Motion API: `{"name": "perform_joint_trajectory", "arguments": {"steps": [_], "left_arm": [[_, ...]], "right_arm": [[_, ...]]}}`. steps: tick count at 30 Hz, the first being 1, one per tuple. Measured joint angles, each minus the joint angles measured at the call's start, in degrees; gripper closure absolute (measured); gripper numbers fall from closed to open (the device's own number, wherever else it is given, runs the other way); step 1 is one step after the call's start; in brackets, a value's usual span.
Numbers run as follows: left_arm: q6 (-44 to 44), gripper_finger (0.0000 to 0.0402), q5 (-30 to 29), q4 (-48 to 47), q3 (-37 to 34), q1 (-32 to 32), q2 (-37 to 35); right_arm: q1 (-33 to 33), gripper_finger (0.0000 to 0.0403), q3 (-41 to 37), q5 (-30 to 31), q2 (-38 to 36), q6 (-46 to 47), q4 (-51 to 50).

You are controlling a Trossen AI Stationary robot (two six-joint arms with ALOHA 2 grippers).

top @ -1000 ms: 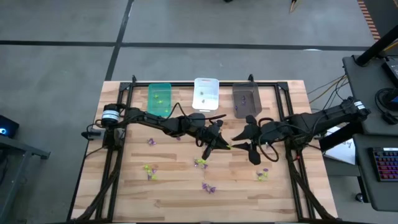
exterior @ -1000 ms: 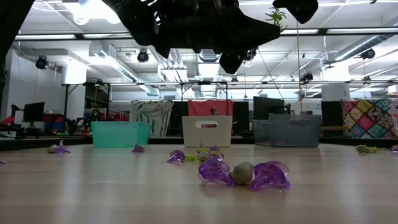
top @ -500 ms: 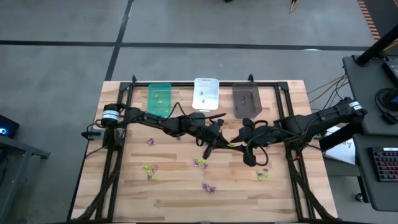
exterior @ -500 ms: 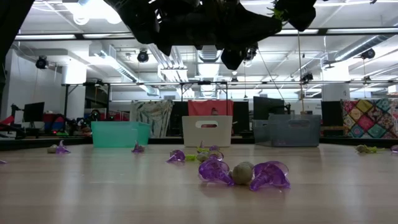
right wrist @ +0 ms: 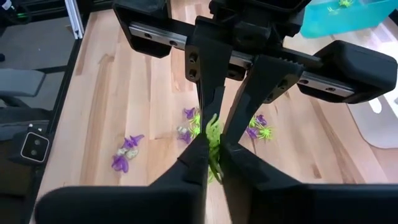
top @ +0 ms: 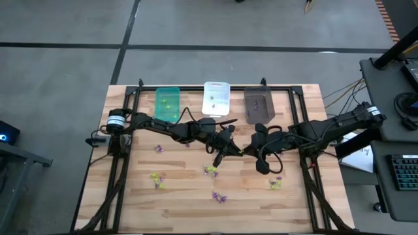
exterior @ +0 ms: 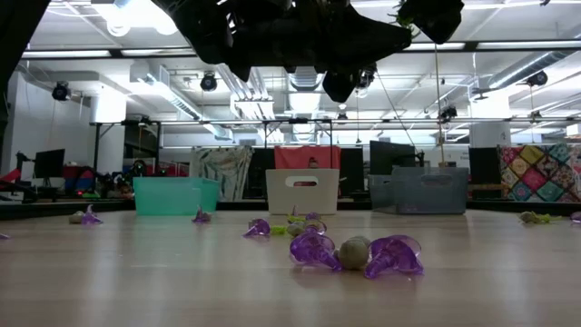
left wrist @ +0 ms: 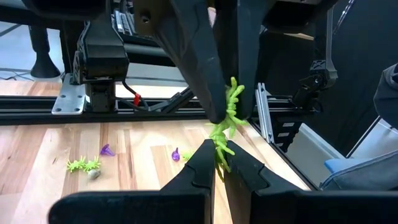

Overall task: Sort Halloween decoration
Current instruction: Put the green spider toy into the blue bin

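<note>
Three bins are standing in a row along the far edge of the table (top: 196,209): the green bin (top: 167,103), the white bin (top: 216,98) and the dark grey bin (top: 258,104), each apparently waiting for its own colour. Both arms are reaching in over the middle of the table, well above the wood, meeting tip to tip. The left gripper (top: 228,150) is pinching one end of a yellow-green trinket (left wrist: 227,119) with its fingers pressed together, and the right gripper (top: 251,151) is closing its fingers on the other end, so the piece is hanging between them in mid-air. This looks like a handover, though the destination bin is probably sitting nearer the left arm. Below, the remaining purple trinkets (exterior: 354,254) and yellow-green trinkets (top: 157,177) are lying scattered on the table, awaiting sorting.
</note>
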Motion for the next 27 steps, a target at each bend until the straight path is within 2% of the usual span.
{"name": "perform_joint_trajectory", "arguments": {"steps": [13, 18, 25, 27], "left_arm": [[0.0, 0.0401, -0.3, 0.0, 0.0, 0.0, 0.0], [0.0, 0.0401, -5.5, -0.1, 0.0, 0.0, 0.2], [0.0, 0.0401, -5.8, -1.3, 0.0, 0.0, 0.2], [0.3, 0.0401, -8.1, -1.9, 0.0, 0.0, 0.2]], "right_arm": [[0.0, 0.0391, 0.0, 0.5, -0.1, 0.0, 1.2], [0.0, 0.0391, 0.0, 1.8, 0.3, -2.0, 5.9], [0.0, 0.0391, 0.0, 1.6, -1.4, -2.2, 6.2], [0.0, 0.0391, 0.0, 0.0, -2.3, -2.0, 6.2]]}}
